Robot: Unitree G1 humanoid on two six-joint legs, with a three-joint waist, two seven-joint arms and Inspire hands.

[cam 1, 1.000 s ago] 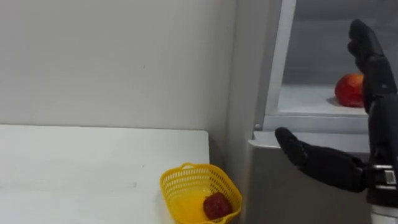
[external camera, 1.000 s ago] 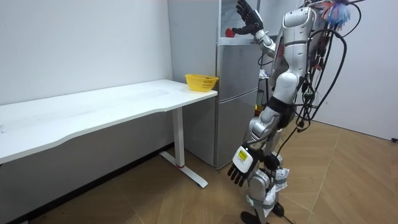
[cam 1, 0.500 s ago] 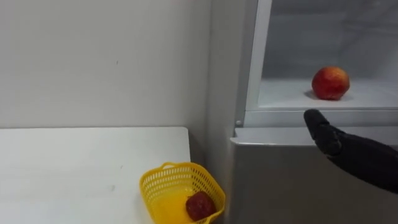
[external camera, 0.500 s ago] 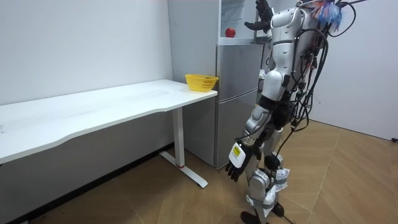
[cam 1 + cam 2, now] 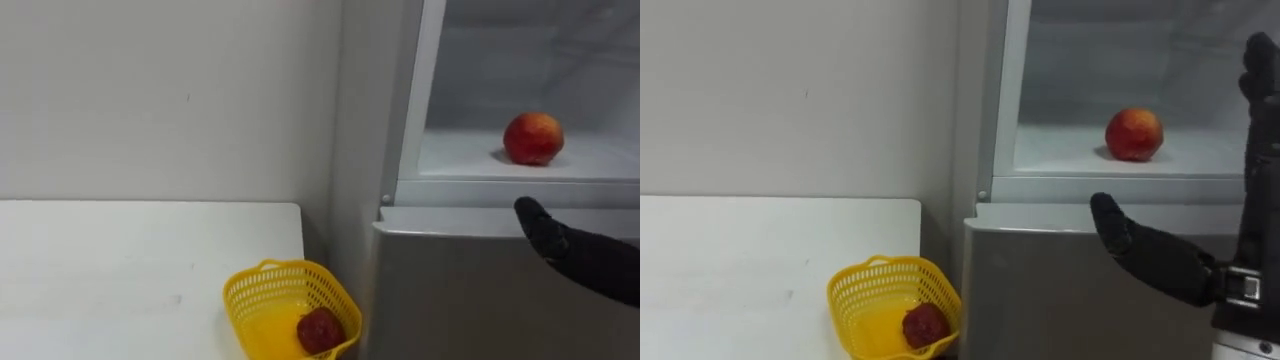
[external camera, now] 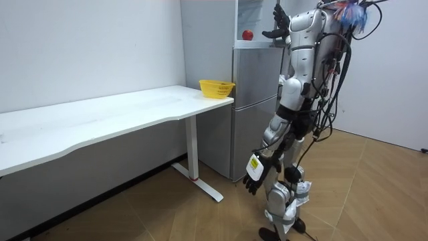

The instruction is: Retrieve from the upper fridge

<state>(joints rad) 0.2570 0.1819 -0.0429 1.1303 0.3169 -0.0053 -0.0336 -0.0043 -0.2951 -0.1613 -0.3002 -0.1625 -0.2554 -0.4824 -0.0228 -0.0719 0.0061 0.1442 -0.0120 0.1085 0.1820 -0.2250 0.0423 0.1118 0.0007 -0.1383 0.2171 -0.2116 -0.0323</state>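
First, the left eye view. Fridge, upper compartment open. A red apple sits on the white shelf inside, nothing touching it. The right hand comes in low on the right, in front of the fridge's grey lower front. Its thumb tip is just below the shelf edge, under the apple and apart from it. Against the fridge's left wall stands a white table. A yellow basket sits on the table corner nearest the fridge, with a dark red fruit inside.

Right eye view. The right hand's fingers are straight and point up along the fridge's right side. The thumb is spread wide toward the left, and the palm is empty. The fingertips reach higher than the apple, to its right, not touching it.

Room view. The robot stands upright close to the fridge front, facing it. Its right hand is raised to the open upper compartment, near the apple. The left hand hangs low at its side, away from the fridge, fingers loose and pointing down, holding nothing.
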